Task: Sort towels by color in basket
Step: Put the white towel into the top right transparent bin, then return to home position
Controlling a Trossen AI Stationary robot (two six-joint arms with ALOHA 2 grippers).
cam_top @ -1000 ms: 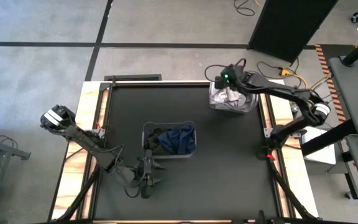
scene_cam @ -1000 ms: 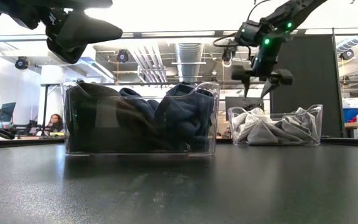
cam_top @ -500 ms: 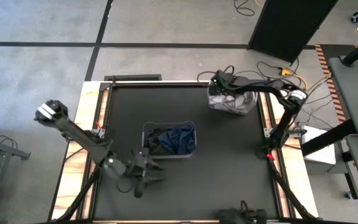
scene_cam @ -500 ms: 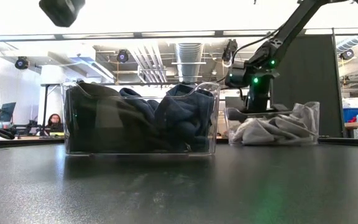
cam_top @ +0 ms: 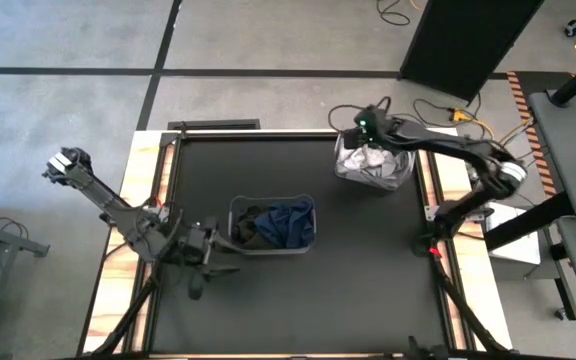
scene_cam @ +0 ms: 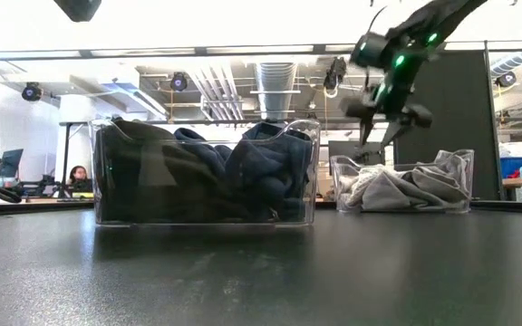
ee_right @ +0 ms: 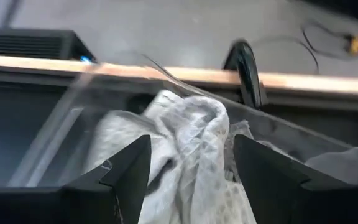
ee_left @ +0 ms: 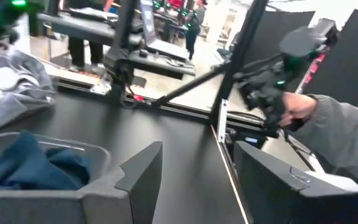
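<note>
Waiting beside the near bin (cam_top: 271, 224), the left gripper (ee_left: 197, 180) holds its jaws apart and empty; dark towels (scene_cam: 207, 172) fill that bin. Farther back, the right gripper (ee_right: 188, 168), jaws apart, hovers over grey towels (cam_top: 371, 160) in the far bin (scene_cam: 401, 186), apparently sorted.

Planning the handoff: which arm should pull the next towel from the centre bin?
Left. The left gripper is open beside the centre bin of dark towels; the right gripper hangs open over the far bin.
</note>
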